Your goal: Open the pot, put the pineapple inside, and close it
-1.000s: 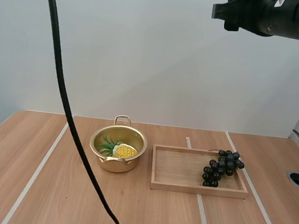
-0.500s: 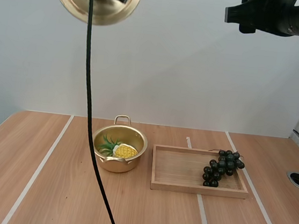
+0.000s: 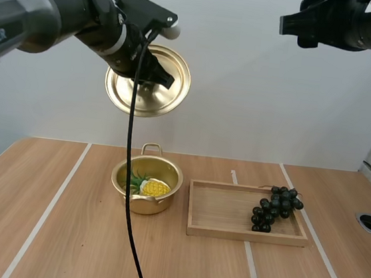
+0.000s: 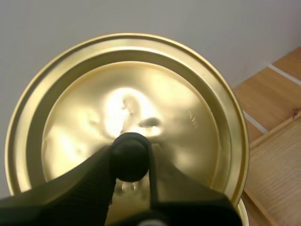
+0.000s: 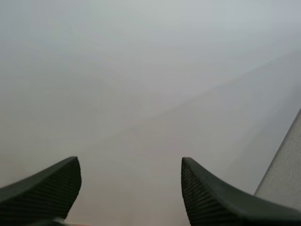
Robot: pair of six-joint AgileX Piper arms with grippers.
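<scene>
Round gold metal lid hangs tilted high above the open gold two-handled pot, w/ the yellow toy pineapple already lying inside; the left gripper is clamped on the lid's black knob. Closing step, by my read: level the lid, centre it over the rim, lower straight & let go only once seated. Right gripper is raised well off to the right, fingers spread wide, holding nothing; a shallow wooden tray w/ a dark grape bunch sits just beside the pot.
</scene>
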